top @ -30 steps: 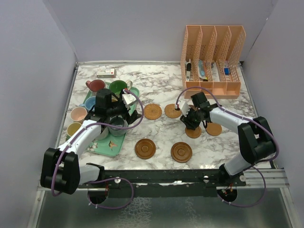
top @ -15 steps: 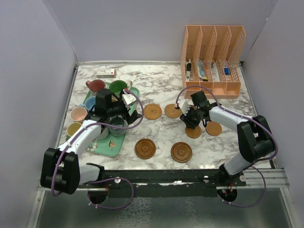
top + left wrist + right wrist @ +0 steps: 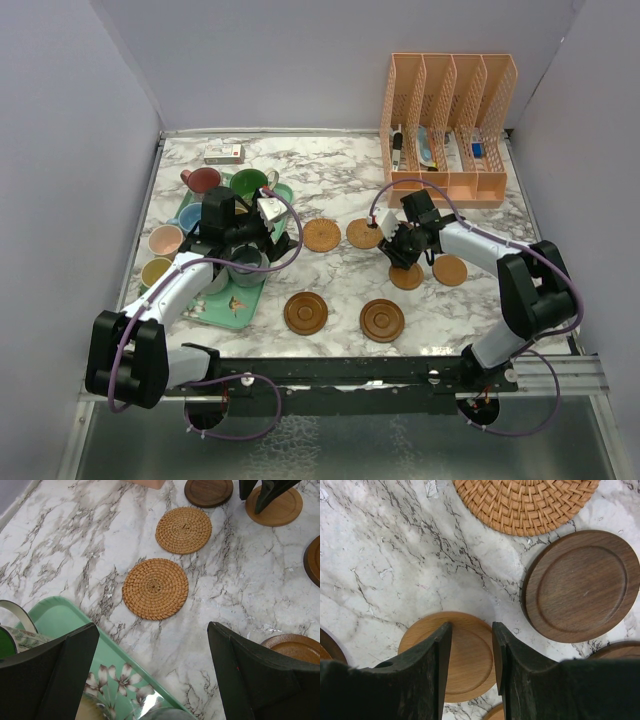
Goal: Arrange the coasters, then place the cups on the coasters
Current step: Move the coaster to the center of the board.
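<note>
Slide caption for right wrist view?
Right claw over a light wooden coaster, dark wooden coaster and woven coaster nearby.

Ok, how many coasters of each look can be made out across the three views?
Woven rattan coasters: 2
Light tan wood coasters: 2
Reddish-brown ringed coasters: 2
Dark walnut coaster: 1
Total: 7 sure; a brown sliver at the right wrist view's edge may be an eighth.
</note>
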`<state>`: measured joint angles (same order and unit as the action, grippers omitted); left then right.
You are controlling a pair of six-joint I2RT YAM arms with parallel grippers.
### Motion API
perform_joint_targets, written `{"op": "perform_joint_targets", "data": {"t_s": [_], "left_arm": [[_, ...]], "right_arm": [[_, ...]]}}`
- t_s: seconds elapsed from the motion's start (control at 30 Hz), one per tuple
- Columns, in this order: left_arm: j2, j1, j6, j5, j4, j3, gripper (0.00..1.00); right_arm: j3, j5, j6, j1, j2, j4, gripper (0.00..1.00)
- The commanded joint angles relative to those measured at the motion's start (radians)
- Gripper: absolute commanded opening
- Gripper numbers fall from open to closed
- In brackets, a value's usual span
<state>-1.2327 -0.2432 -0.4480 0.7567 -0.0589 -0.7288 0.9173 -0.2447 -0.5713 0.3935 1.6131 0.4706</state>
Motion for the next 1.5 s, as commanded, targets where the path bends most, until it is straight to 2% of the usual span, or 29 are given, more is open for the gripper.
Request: {"op": "perform_joint_targets", "data": {"t_s": [0.0,0.47,0.8,1.03,1.17,1.27,1.47], "left_arm": [[-0.008,0.005,-0.016,0.04,-0.013,0.009,0.95],[-0.011,0.005,-0.02,0.042,-0.01,0.009,0.95],[-0.013,0.005,-0.024,0.043,-0.008,0.008,0.95],[-0.016,-0.005,-0.066,0.046,0.024,-0.003,0.95],[-0.028,-0.063,-0.126,0.033,0.078,-0.02,0.94],[-0.042,-0.181,-0.221,-0.024,0.141,-0.028,0.94],[-0.123,-0.396,-0.313,-0.044,0.229,-0.086,0.93]], "right_arm": [[0.017,0.024,0.007,0.005,0.025,-0.019,0.38],[0.022,0.001,0.003,0.005,0.002,0.004,0.39],[0.066,-0.002,-0.007,0.004,-0.063,0.064,0.4],[0.072,-0.056,0.02,0.004,-0.144,0.104,0.41],[0.03,-0.05,0.067,0.002,-0.19,0.064,0.43],[0.007,-0.045,0.111,-0.009,-0.214,0.042,0.45],[-0.005,-0.054,0.164,-0.151,-0.252,0.014,0.47]]}}
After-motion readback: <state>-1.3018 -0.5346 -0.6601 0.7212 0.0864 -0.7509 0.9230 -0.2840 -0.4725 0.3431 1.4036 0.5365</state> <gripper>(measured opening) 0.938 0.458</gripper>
